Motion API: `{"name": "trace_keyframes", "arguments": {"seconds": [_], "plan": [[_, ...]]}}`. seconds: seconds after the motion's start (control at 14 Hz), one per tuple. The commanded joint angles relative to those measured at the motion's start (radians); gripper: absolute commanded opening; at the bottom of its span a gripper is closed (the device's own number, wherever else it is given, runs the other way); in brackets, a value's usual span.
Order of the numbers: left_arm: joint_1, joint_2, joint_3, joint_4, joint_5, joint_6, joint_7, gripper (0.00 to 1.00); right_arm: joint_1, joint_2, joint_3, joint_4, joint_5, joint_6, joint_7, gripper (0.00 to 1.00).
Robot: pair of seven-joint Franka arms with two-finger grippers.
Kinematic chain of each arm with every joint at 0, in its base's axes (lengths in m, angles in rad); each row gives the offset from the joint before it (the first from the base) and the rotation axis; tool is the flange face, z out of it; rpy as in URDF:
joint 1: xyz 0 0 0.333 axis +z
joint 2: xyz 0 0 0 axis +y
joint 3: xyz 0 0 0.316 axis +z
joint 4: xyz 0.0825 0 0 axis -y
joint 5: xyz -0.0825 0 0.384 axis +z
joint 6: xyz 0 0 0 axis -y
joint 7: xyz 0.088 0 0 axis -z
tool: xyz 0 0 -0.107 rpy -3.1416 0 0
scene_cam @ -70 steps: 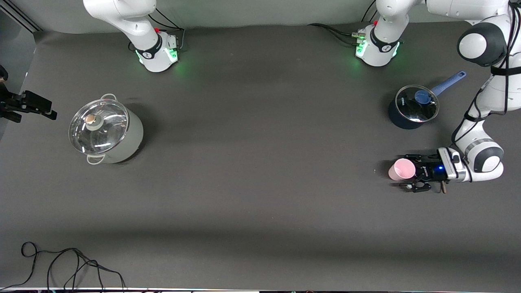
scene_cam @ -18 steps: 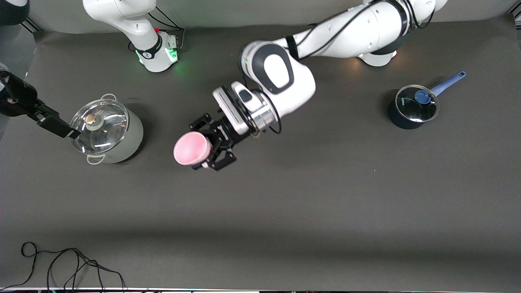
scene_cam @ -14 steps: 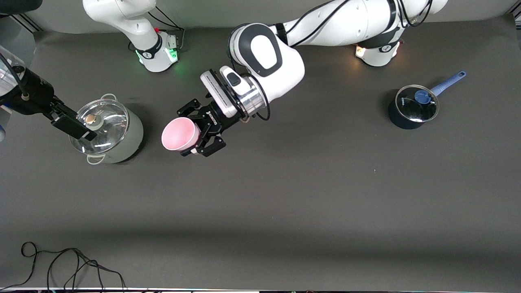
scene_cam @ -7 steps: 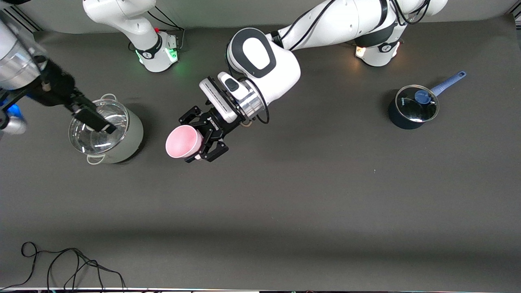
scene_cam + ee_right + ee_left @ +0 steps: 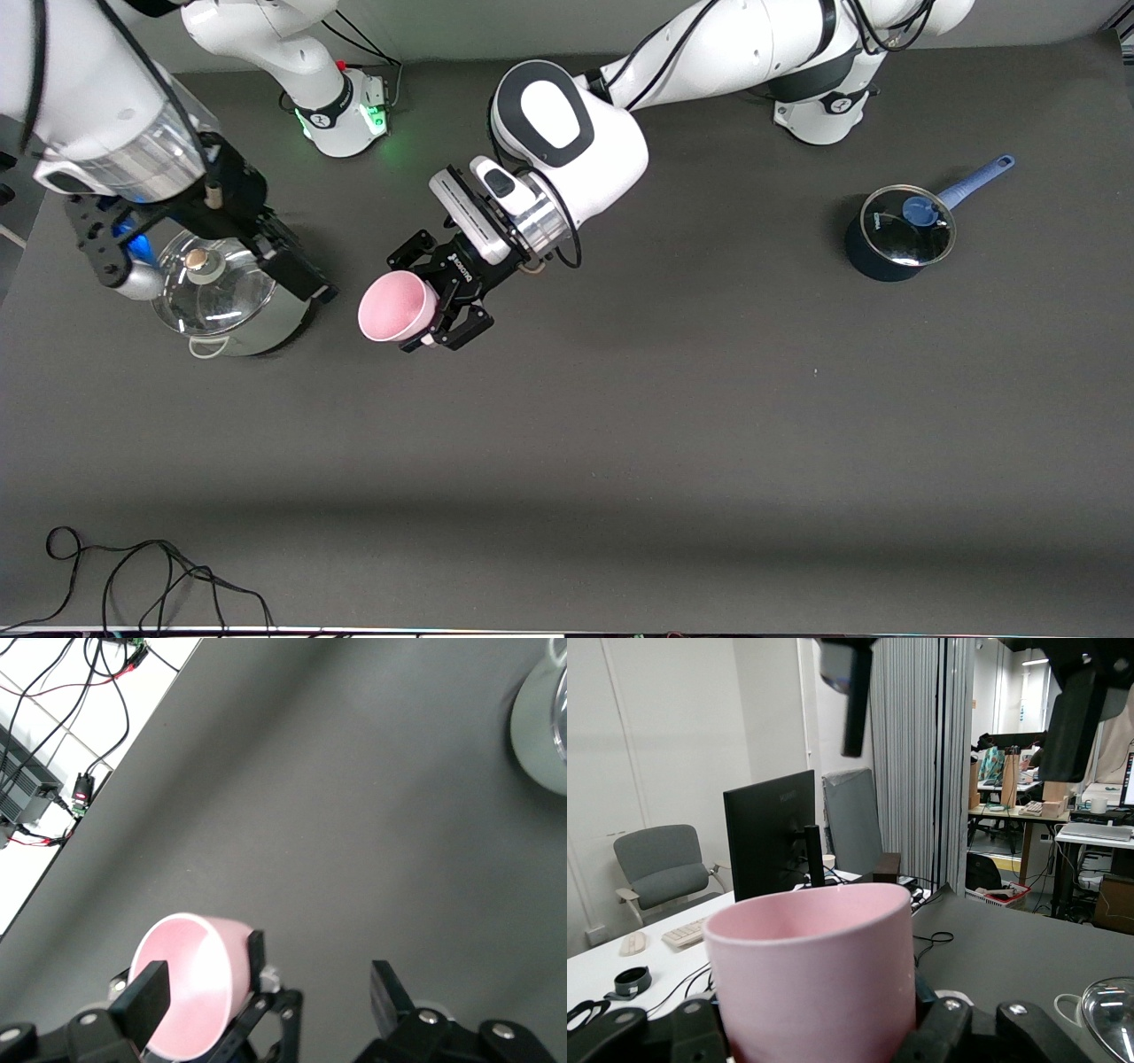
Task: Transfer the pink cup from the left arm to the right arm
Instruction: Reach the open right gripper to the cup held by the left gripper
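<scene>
Counter (image 5: 673,425): dark grey matte surface, both arm bases along the edge farthest from the front camera; a loose black cable (image 5: 151,576) coiled at the edge nearest that camera, toward the right arm's end.

Pink cup (image 5: 396,306): small tapered tumbler, no handle, held in the air over the bare counter between the grey pot and the counter's middle. It is upright with the open mouth turned up. In the left wrist view the cup (image 5: 815,970) fills the foreground between dark fingers.

Left hand (image 5: 434,306): reached in from its base across the counter, fingers clamped on the pink cup's wall near the base end.

Right hand (image 5: 301,275): up in the air over the edge of the grey pot, just beside the cup but apart from it, jaws spread wide and holding nothing. Its wrist view shows one finger (image 5: 151,997) in front of the cup (image 5: 190,979) and the other off to one side of it.

Grey pot (image 5: 232,297): large, pale, two loop handles, glass lid with a round knob, standing toward the right arm's end.

Blue saucepan (image 5: 899,235): dark, small, glass lid, long blue handle, standing toward the left arm's end, well apart from the cup.
</scene>
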State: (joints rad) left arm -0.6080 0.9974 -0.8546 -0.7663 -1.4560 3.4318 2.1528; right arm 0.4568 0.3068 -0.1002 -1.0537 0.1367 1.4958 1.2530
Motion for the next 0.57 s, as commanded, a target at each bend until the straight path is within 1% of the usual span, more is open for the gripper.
{"name": "trace_keyframes", "arguments": {"seconds": [0.0, 0.14, 0.5], "plan": [[-0.047, -0.008, 0.083, 0.021, 0.011, 0.015, -0.083, 0.00, 0.000, 0.041, 0.014, 0.058, 0.014, -0.005, 0.043, 1.00], [-0.059, -0.010, 0.100, 0.021, 0.011, 0.015, -0.093, 0.00, 0.023, 0.055, 0.019, 0.046, 0.014, -0.006, 0.043, 0.99], [-0.061, -0.010, 0.100, 0.021, 0.011, 0.015, -0.093, 0.00, 0.023, 0.106, 0.019, 0.044, 0.027, -0.009, 0.037, 0.99]]}}
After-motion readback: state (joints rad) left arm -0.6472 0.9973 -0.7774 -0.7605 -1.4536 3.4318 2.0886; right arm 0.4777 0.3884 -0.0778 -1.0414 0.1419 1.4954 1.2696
